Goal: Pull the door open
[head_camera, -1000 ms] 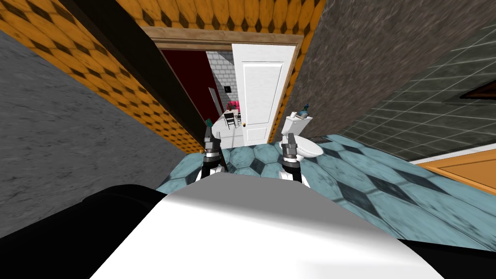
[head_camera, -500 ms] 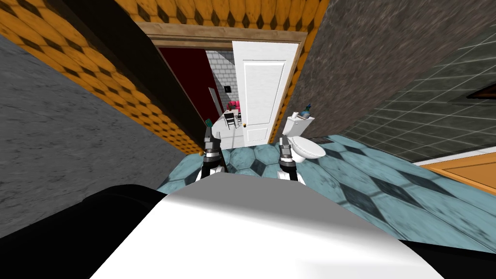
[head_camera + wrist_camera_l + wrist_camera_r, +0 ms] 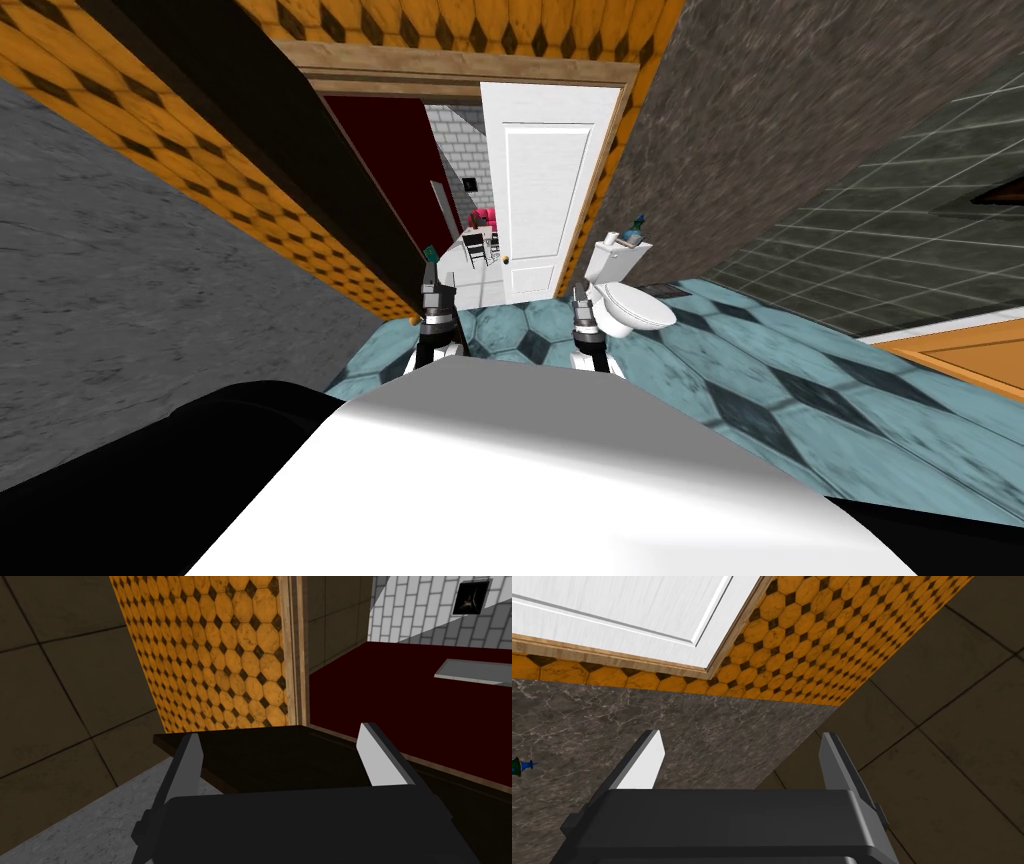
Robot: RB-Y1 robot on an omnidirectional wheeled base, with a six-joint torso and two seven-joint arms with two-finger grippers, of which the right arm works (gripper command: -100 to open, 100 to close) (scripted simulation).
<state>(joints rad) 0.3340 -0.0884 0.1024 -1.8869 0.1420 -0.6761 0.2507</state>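
Note:
A white panelled door (image 3: 545, 190) stands ajar at the far end of the bathroom, hinged at the right of its wooden frame (image 3: 460, 80), with a small brass knob (image 3: 506, 259) on its left edge. Both grippers hang low in front of me, well short of the door. My left gripper (image 3: 432, 285) is open, and the left wrist view shows its fingers (image 3: 192, 761) apart over a black slab (image 3: 280, 756). My right gripper (image 3: 580, 298) is open too; between and beyond its spread fingers (image 3: 642, 763) lie a grey marbled wall (image 3: 712, 726) and the door's white panel (image 3: 612, 606).
A white toilet (image 3: 635, 305) stands right of the door, small items (image 3: 630, 235) on its tank. A tall black slab (image 3: 300, 170) lines the orange-tiled left wall. Through the gap are a chair and a red object (image 3: 482, 235). An orange wooden unit (image 3: 960, 350) sits at far right.
My right gripper has drifted left, from in front of the toilet toward the middle of the floor. The view has shifted slightly. The left gripper and the door look unchanged.

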